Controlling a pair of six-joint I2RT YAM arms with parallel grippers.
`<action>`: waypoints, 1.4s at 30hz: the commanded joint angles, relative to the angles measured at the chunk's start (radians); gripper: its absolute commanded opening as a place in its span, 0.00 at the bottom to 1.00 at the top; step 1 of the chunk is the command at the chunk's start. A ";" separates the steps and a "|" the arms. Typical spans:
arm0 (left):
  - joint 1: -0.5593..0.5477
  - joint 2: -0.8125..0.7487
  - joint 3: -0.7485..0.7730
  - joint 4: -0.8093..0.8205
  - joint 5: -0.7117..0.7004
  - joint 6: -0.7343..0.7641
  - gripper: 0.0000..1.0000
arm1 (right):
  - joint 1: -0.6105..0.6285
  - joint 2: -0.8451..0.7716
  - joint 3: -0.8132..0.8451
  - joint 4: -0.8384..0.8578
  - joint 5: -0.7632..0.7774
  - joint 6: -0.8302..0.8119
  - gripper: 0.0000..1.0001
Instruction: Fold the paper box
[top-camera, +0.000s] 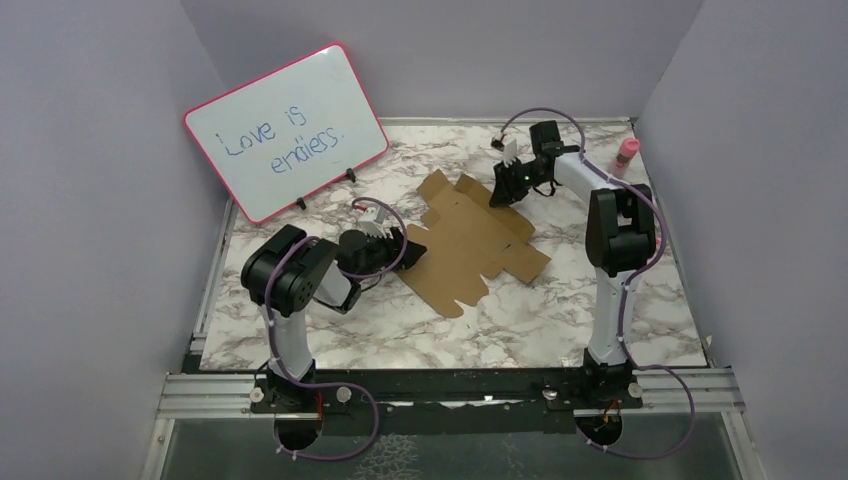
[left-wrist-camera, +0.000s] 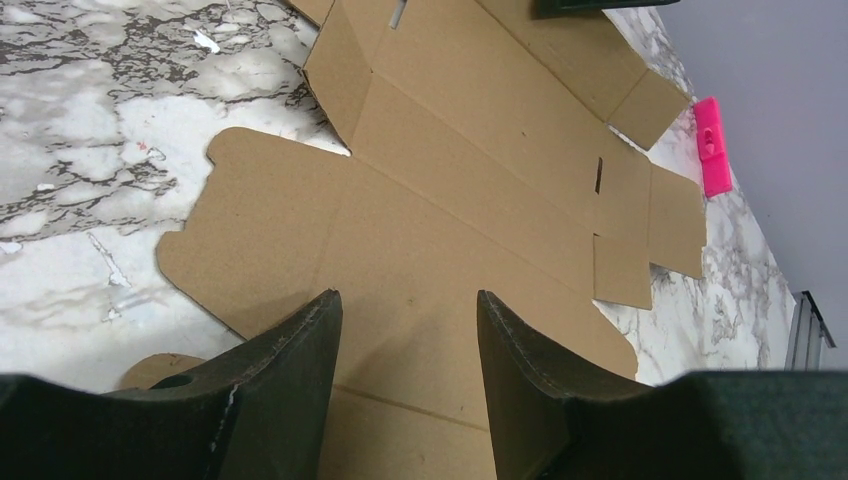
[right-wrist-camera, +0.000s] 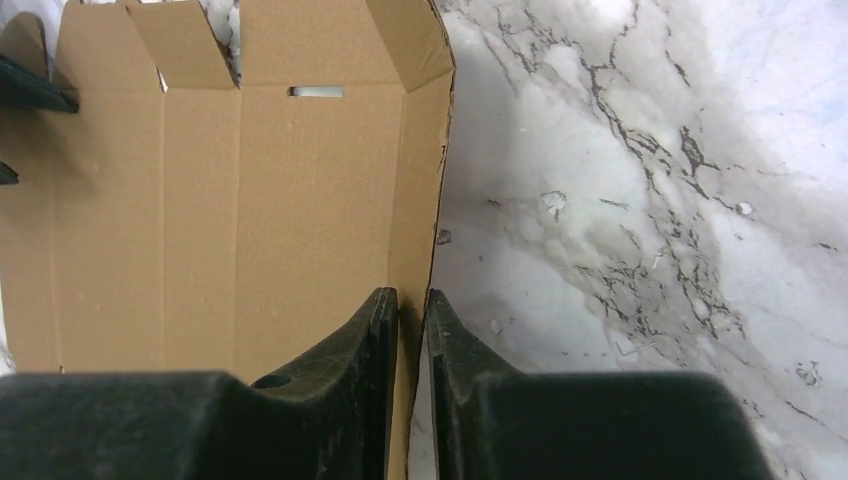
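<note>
Right wrist: right gripper (right-wrist-camera: 408, 297) pinches upturned paper box (right-wrist-camera: 300, 200) edge.

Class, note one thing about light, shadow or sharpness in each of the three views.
Top external: soft, even light, whiteboard writing legible, only faint shadows on the table. Left wrist: box sharp, left gripper dark and slightly soft. Right wrist: right gripper nearly black, box darker toward its right edge.
</note>
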 joint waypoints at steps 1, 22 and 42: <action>0.004 -0.038 -0.024 -0.038 0.014 0.005 0.54 | 0.016 -0.058 0.006 -0.075 -0.047 -0.080 0.20; 0.235 -0.321 0.023 -0.187 0.006 0.069 0.54 | 0.317 -0.330 -0.112 0.029 0.404 -0.329 0.13; 0.213 -0.454 -0.075 -0.333 0.098 -0.066 0.55 | 0.268 -0.112 0.064 -0.085 0.251 -0.354 0.54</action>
